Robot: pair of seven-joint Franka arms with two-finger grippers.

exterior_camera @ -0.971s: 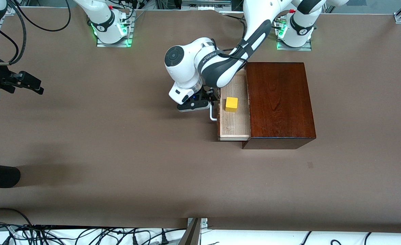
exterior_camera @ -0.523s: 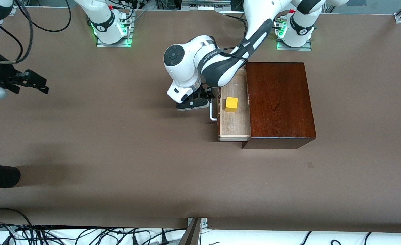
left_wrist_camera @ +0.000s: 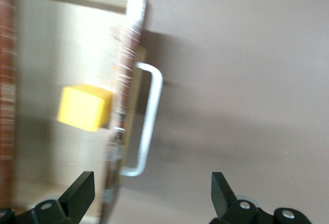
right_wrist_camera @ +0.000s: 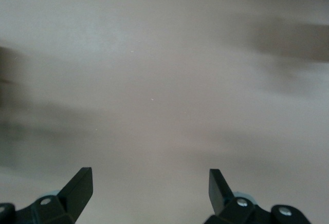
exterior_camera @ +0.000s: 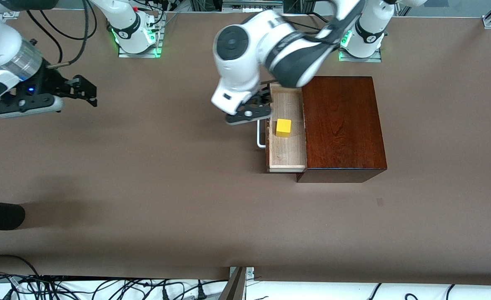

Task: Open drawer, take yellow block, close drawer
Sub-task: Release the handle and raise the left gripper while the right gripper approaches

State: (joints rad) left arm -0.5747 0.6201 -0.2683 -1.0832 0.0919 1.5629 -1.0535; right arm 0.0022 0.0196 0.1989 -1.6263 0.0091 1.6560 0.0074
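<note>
Jaws of our left gripper [exterior_camera: 265, 100] gape empty above the open drawer [exterior_camera: 288, 150], yellow block [exterior_camera: 283, 127] inside; our right gripper [exterior_camera: 83, 89] (also wide, empty) hangs over bare worktop [exterior_camera: 145, 187]. Left wrist view: block [left_wrist_camera: 84, 108] beside the handle [left_wrist_camera: 146, 121]. Right wrist view: only worktop [right_wrist_camera: 164, 80].

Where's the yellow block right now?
In the front view the yellow block sits on the pale floor of the open drawer, beside the dark wooden box, with the open left gripper above the drawer's front edge, not touching it.

Yellow block [exterior_camera: 283, 127]; reddish-brown box [exterior_camera: 342, 125]; white handle [exterior_camera: 260, 135].
</note>
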